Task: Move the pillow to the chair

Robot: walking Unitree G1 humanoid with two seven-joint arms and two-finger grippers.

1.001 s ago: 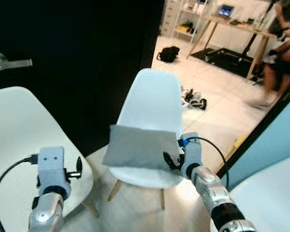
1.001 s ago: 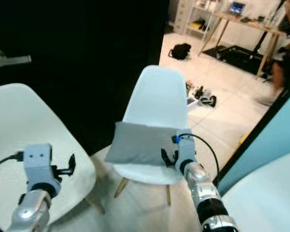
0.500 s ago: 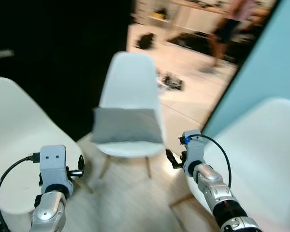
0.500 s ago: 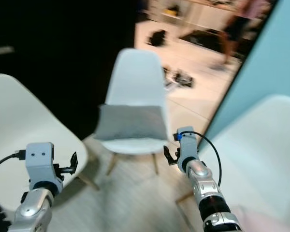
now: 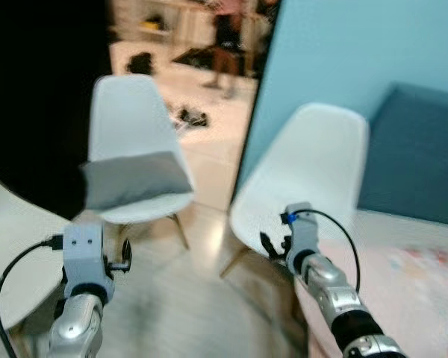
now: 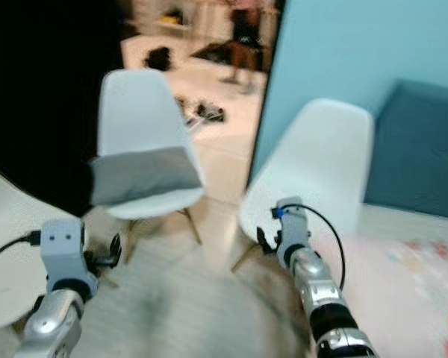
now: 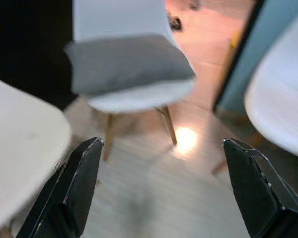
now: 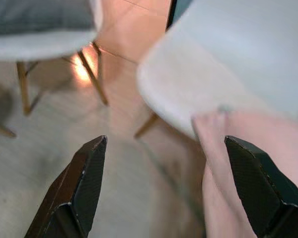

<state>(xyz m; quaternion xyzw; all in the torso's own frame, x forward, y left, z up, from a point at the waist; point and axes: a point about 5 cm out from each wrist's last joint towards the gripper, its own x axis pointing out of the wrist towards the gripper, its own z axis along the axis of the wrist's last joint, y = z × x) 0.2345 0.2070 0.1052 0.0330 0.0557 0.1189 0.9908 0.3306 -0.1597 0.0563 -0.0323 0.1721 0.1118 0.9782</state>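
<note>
Grey pillow is seen lying on the white chair seat w/ both hands empty, left hand & right hand spread apart; judged soft, light, best pinched at an edge.

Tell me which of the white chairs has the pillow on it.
The white chair by the dark doorway, on the robot's left, carries the grey pillow on its seat. The chair before the blue wall and the near-left chair have bare seats.
</note>
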